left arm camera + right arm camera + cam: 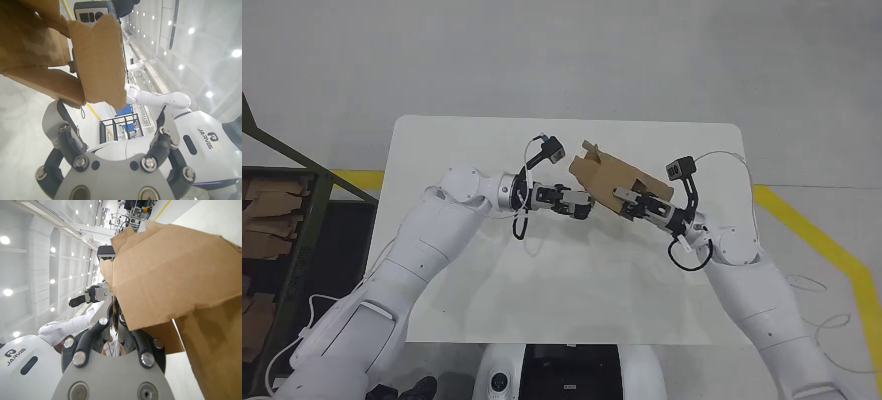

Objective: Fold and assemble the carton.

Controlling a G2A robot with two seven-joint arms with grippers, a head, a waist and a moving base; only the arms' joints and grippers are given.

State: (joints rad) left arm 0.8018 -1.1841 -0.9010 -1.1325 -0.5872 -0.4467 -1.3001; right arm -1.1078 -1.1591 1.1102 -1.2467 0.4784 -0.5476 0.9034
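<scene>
White rectangular table (442, 160) under both arms. I see the brown cardboard carton (607, 175), partly folded, raised just 1 o'clock of centre. At its 5 o'clock my right gripper (628, 207) pinches its edge; at 8 o'clock, left gripper (585, 206), fingers apart.

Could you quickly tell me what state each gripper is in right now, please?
Left gripper: open, holding nothing, close by the carton.
Right gripper: shut on an edge of the carton.
</scene>
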